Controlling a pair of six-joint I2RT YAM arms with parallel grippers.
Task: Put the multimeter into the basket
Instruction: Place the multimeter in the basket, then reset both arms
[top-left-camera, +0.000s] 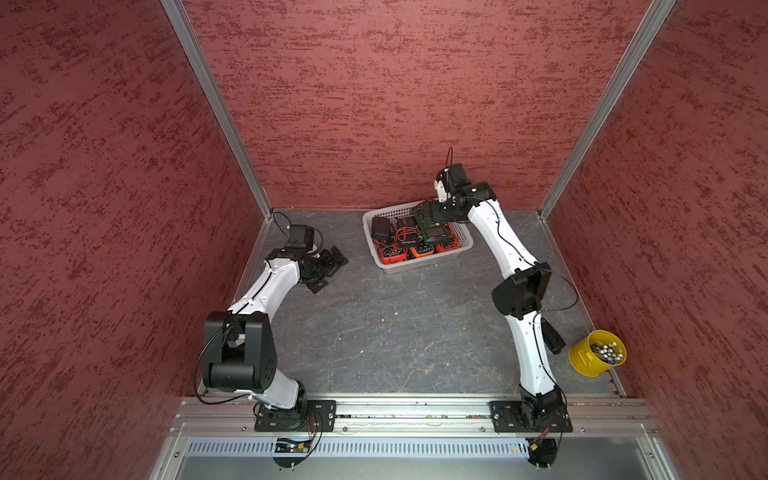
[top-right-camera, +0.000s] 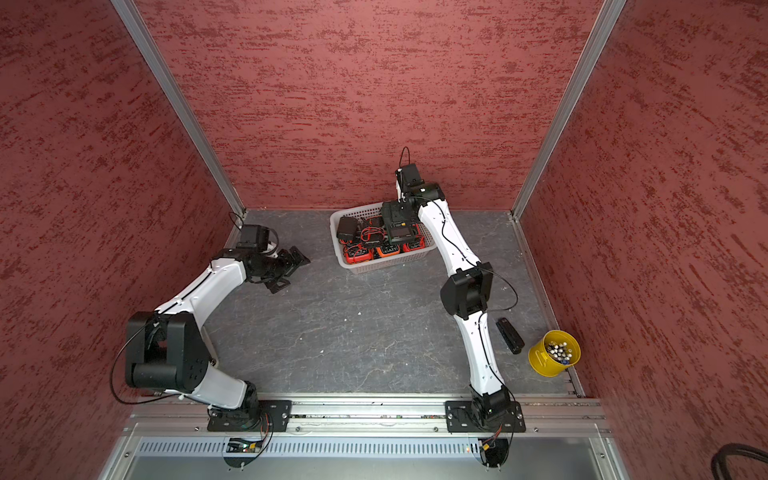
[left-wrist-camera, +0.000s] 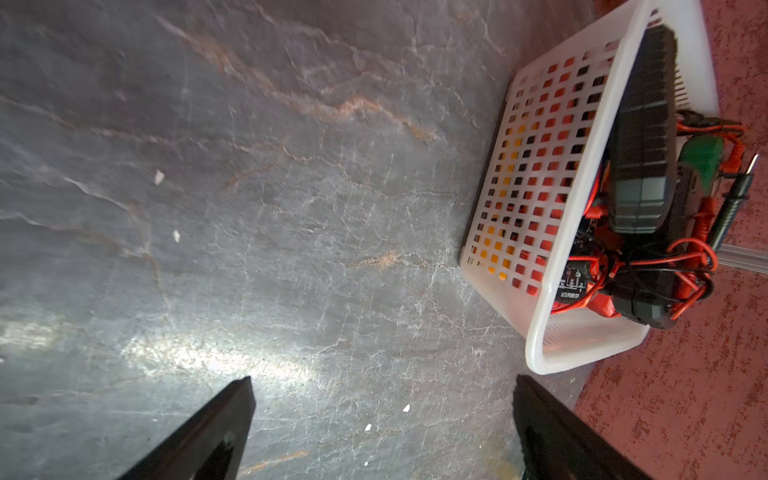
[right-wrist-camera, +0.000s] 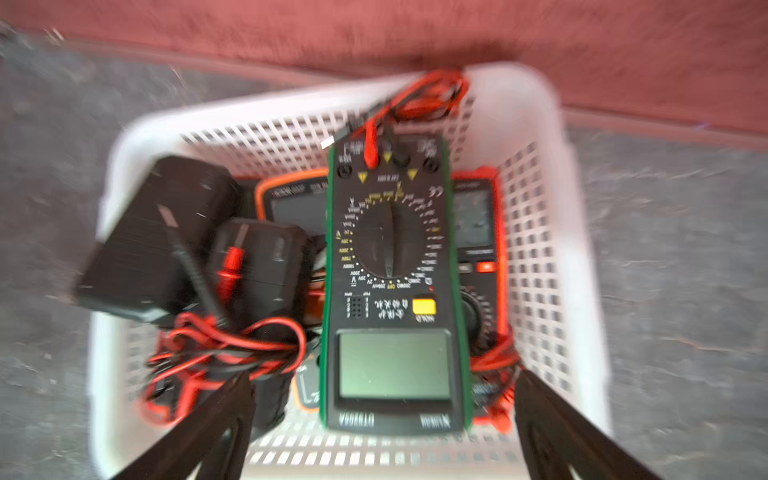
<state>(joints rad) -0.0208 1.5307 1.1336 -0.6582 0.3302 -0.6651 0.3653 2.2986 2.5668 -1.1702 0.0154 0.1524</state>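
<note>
Multimeter (right-wrist-camera: 395, 282) with green edging and a black face: lies inside the basket (right-wrist-camera: 540, 99), face up, screen end toward the right gripper (right-wrist-camera: 384, 376). Rests on top of orange-cased meters (right-wrist-camera: 291, 195), beside two black units (right-wrist-camera: 158, 232), with red and black test leads (right-wrist-camera: 232, 345) tangled alongside. Right fingers (right-wrist-camera: 216, 428) spread wide on either side of the screen end, clear of the casing, pinching nothing; wrist view blurred. Seen in both top views (top-left-camera: 434, 230) (top-right-camera: 399, 230) in the basket (top-left-camera: 415, 268) (top-right-camera: 374, 268) at the far side of the grey table (top-left-camera: 374, 324), under the right arm's wrist. Left gripper (left-wrist-camera: 382, 377) (top-left-camera: 330, 272) low over bare table, apart from the basket (left-wrist-camera: 598, 166), fingers (left-wrist-camera: 208, 436) likewise spread and empty. Yellow cup (top-right-camera: 548, 361) and black bar (top-right-camera: 510, 336) near the right arm's lower link.
</note>
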